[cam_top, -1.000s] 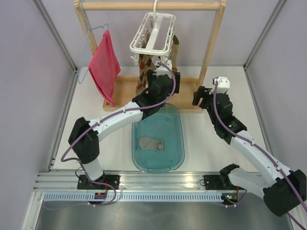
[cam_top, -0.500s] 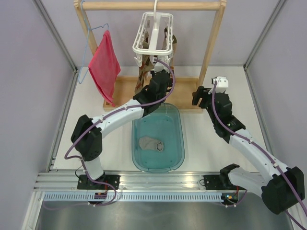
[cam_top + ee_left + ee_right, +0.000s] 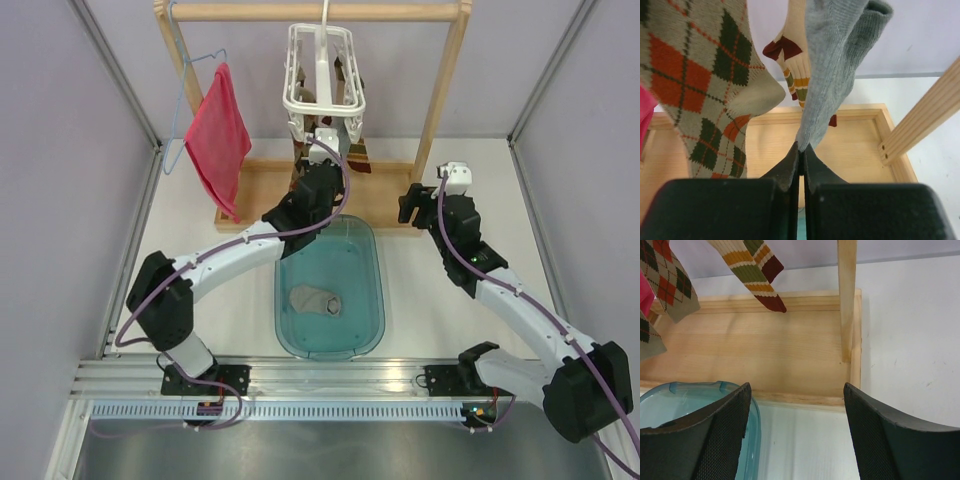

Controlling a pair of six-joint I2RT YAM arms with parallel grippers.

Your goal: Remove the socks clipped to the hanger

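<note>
Left fingers [image 3: 788,170] newly on grey sock [image 3: 832,60]

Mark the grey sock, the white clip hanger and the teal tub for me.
grey sock [image 3: 830,70], left wrist view, middle of its ribbed body.
white hanger [image 3: 305,102], top external view, near rail of its frame.
teal tub [image 3: 355,290], top external view, bare part of its floor.

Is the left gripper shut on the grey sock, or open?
Shut on it. In the left wrist view the left gripper has its two sides pressed together with no gap, pinching the lower tip of the hanging grey sock.
</note>
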